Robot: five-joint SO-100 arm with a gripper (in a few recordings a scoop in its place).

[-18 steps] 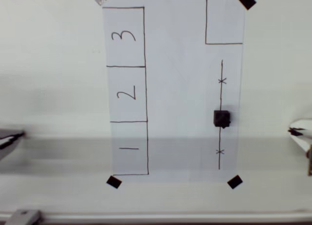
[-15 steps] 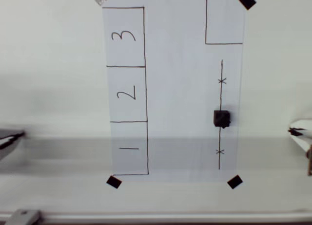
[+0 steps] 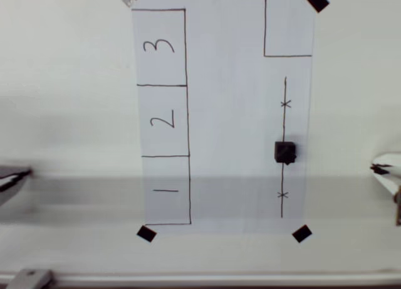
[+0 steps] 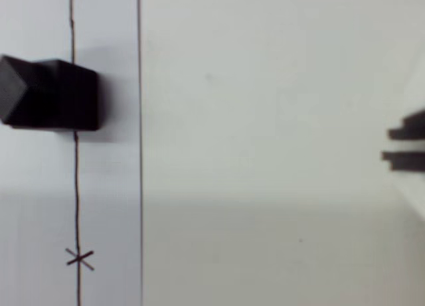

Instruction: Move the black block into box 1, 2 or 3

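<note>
Since the black block (image 3: 285, 152) sits on the drawn line (image 3: 284, 123), far from box 3 (image 3: 161, 47), reach straight over it. Whether the fingers (image 4: 405, 147) are apart, I cannot tell.

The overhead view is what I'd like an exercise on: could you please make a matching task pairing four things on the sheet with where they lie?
Things:
1. black block
2. box marked 3
3. box marked 1
4. unnumbered outlined rectangle

Places in the overhead view:
A. top right corner of the paper
B. bottom of the left column
C. on the drawn line, between its two crosses
D. top of the left column

Pairs: 1-C, 2-D, 3-B, 4-A
</note>
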